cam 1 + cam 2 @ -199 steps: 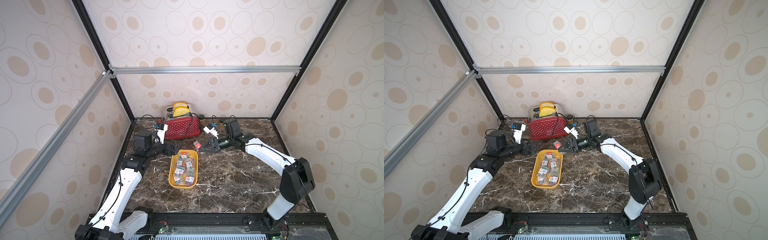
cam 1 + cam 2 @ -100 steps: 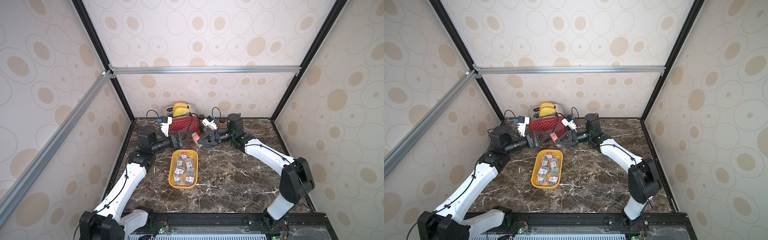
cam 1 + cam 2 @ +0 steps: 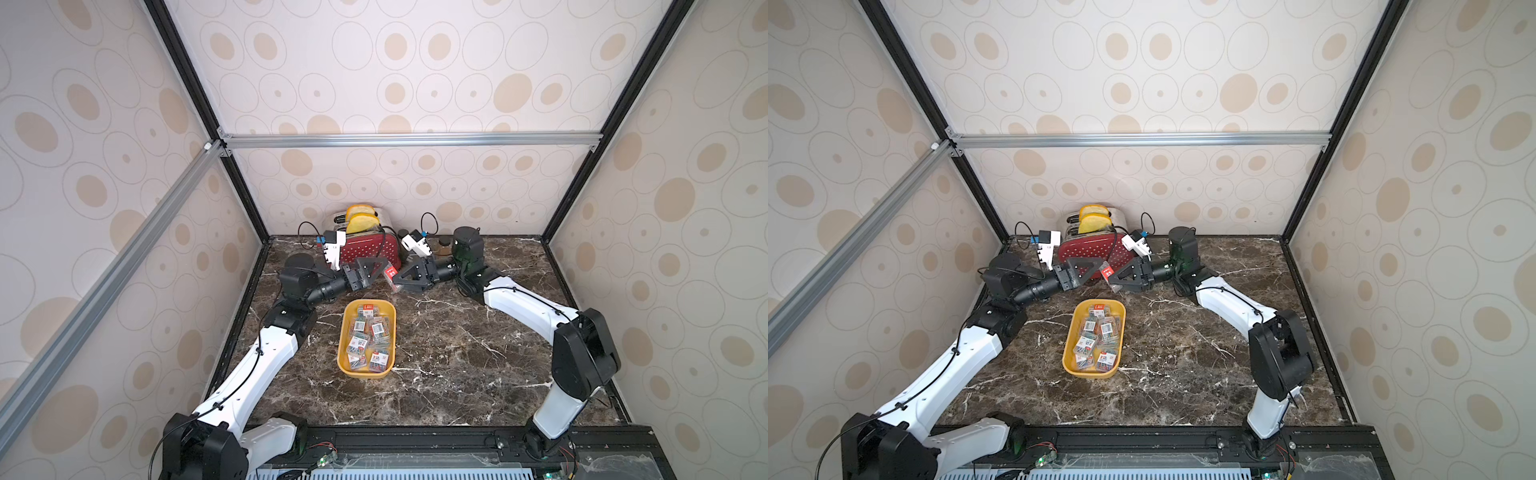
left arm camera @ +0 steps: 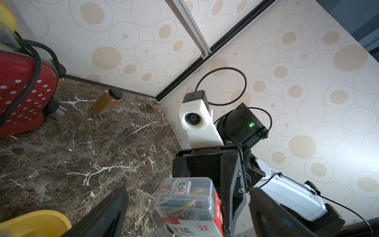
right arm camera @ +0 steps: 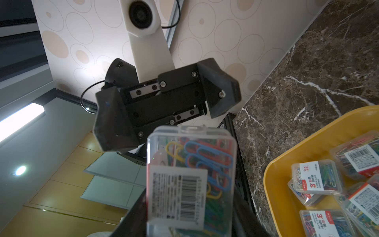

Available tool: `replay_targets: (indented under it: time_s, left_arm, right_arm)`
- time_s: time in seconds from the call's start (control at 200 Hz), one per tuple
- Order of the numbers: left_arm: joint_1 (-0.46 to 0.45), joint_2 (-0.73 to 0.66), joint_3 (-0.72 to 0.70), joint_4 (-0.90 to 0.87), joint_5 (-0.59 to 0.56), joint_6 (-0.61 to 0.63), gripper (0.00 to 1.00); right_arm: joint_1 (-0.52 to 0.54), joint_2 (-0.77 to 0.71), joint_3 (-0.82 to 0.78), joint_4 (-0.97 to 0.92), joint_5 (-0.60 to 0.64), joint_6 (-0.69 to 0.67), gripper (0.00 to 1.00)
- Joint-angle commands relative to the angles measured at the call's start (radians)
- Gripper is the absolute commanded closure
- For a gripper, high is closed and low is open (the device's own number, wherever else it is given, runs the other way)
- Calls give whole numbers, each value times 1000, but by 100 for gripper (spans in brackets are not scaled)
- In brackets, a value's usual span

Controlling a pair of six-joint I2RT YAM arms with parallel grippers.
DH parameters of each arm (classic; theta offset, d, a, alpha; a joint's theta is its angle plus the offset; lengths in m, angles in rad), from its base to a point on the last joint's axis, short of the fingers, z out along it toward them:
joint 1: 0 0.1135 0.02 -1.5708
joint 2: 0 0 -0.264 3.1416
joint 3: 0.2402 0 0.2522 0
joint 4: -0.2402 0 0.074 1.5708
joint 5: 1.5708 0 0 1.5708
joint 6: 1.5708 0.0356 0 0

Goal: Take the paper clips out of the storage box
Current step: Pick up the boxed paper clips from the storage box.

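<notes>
A case of paper clips (image 5: 190,174) is clamped between the jaws of the right gripper (image 3: 395,281). It is held above the table in the upper middle of both top views, in front of the red toaster (image 3: 361,249). The left gripper (image 5: 164,100) is seen facing it, jaws spread wide. The other cases (image 3: 370,340) lie in the storage box (image 3: 365,373), at the centre of both top views.

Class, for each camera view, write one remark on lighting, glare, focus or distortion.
In both top views, light is soft and even, the storage box sharp, the frame posts splayed by a wide lens; in the left wrist view, the wall bleaches to glare; in the right wrist view, a ceiling lamp is blown out and the held case slightly blurred.
</notes>
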State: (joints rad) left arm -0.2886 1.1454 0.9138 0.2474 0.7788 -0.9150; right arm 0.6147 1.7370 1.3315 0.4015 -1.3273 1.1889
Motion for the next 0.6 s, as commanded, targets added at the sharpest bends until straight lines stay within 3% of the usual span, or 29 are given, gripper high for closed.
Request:
replay_targets:
  time_s: [0.0, 0.326, 0.596]
  left_arm:
    - [-7, 11, 5, 48, 3, -36, 5]
    - [-39, 63, 22, 109, 1, -76, 6]
    - [-39, 74, 25, 159, 4, -127, 23]
  right_arm:
    - [-6, 10, 38, 111, -12, 58, 63]
    - [-3, 46, 60, 232, -6, 153, 63]
    - [2, 67, 75, 249, -7, 168, 63]
